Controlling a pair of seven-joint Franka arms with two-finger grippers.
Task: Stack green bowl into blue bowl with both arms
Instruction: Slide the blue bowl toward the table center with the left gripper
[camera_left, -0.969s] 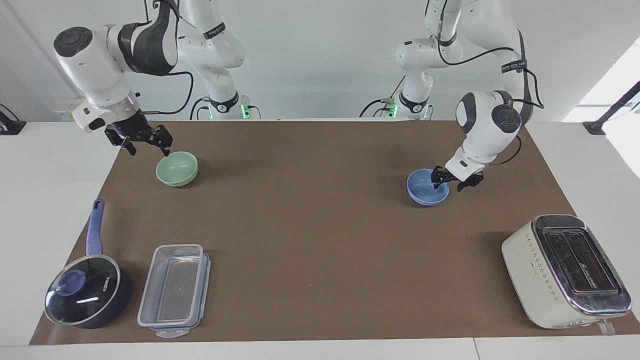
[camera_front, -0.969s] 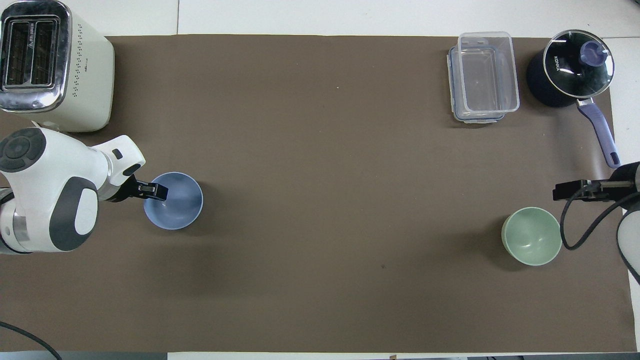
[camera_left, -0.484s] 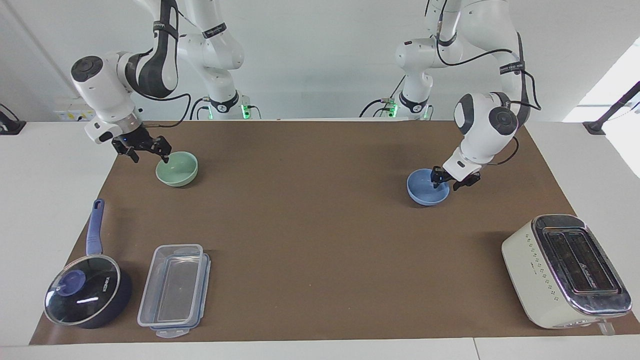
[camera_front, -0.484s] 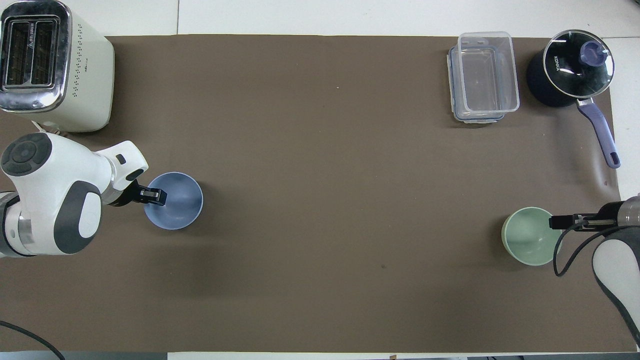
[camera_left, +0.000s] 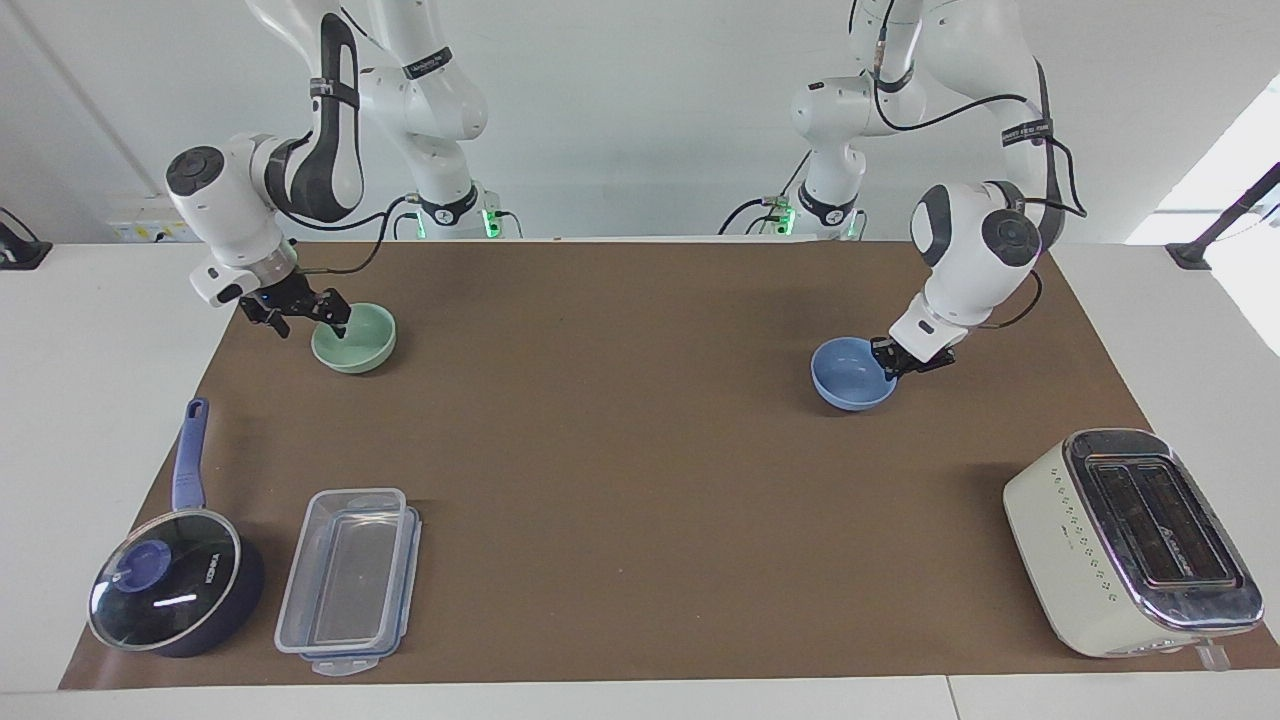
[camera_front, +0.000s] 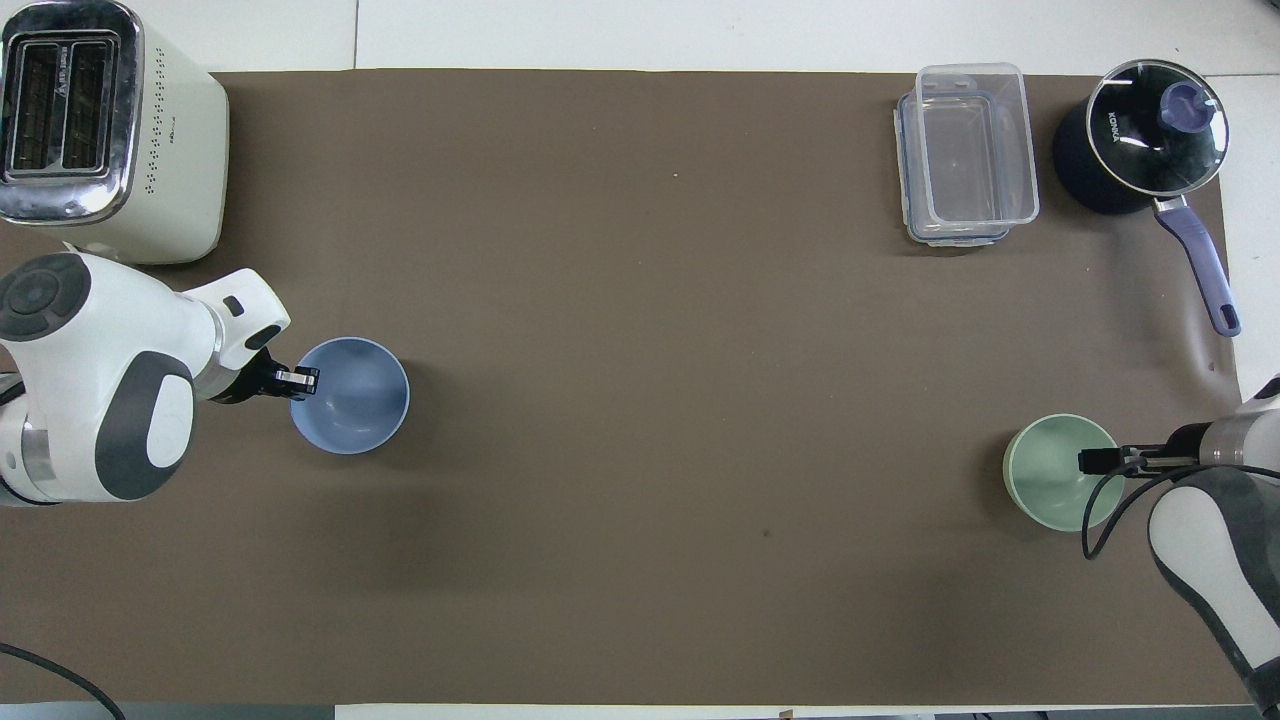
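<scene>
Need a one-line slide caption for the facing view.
Left gripper grips the blue bowl rim; right gripper straddles the green bowl rim.

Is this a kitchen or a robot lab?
Probably a robot lab made to look like a kitchen: two robot arms stand at a table with a toaster, a lidded saucepan and a green bowl.

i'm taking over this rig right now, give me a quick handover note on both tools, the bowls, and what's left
Left tool: shut on the rim of the blue bowl, at the left arm's end of the table; the bowl sits slightly tipped.
Right tool: open, straddling the rim of the green bowl at the right arm's end, one finger inside; not yet closed.
Done: blue bowl gripped, green bowl approached.
Left: close on the green bowl, lift it, bring both bowls together, set green into blue.
The toaster, saucepan and clear container are untouched.
</scene>
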